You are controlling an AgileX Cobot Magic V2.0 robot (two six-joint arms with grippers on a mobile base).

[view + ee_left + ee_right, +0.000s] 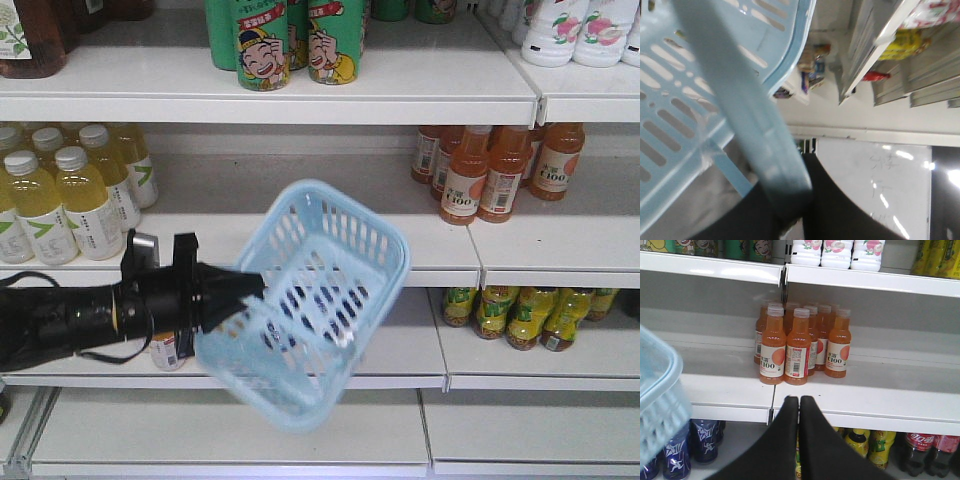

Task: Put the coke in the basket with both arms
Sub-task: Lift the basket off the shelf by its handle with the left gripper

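The light blue slotted basket (290,395) hangs tilted in the air in front of the shelves, its open side turned up and to the left. My left gripper (245,292) reaches in from the left and is shut on the basket's flat pale blue handle (740,100), which runs down between the black jaws of this gripper (800,200). In the right wrist view my right gripper (799,400) is shut on nothing and points at the shelf edge, with the basket's rim (662,385) to its left. The coke is on the shelf below, at the bottom right of that view.
White shelves (300,95) fill the scene. Orange C100 bottles (790,347) stand just beyond the right gripper. Yellow drink bottles (70,195) are at the left and green cans (290,40) on top. Dark cola plastic bottles (920,452) and blue cans (702,442) sit on the shelf below.
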